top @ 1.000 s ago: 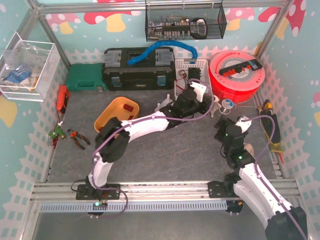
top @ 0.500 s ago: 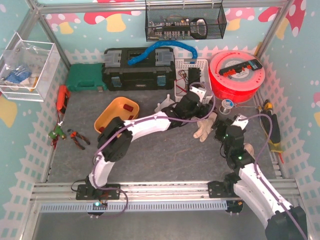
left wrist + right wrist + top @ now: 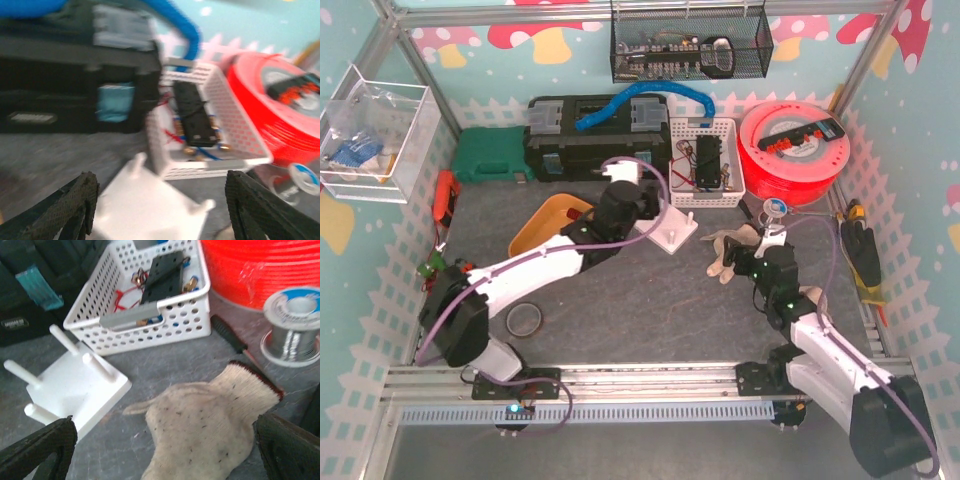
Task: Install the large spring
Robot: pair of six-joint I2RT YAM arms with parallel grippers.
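**Spring not on a peg yet, install still to do**

Large spring: I can't place it for sure. The only candidate is a dark ring lying flat on the tabletop near the left arm's base, well apart from the rest. It's too small to call spring or tape roll.

The white peg base sits just in front of the white basket. All four pegs are bare, so nothing is installed. My read of what's left: find the spring, pick it, seat it on a peg.

Left fingers are spread with nothing between them, hanging above the peg base. Right fingers are spread wide and empty, over a knit glove lying beside the base.

Hard to see:
- The left wrist view is blurred, and the peg base is cut off at the bottom edge there.
- The right fingers are cropped behind the tips.
- The basket contents are a tangle of parts and wires and could hide a spring.
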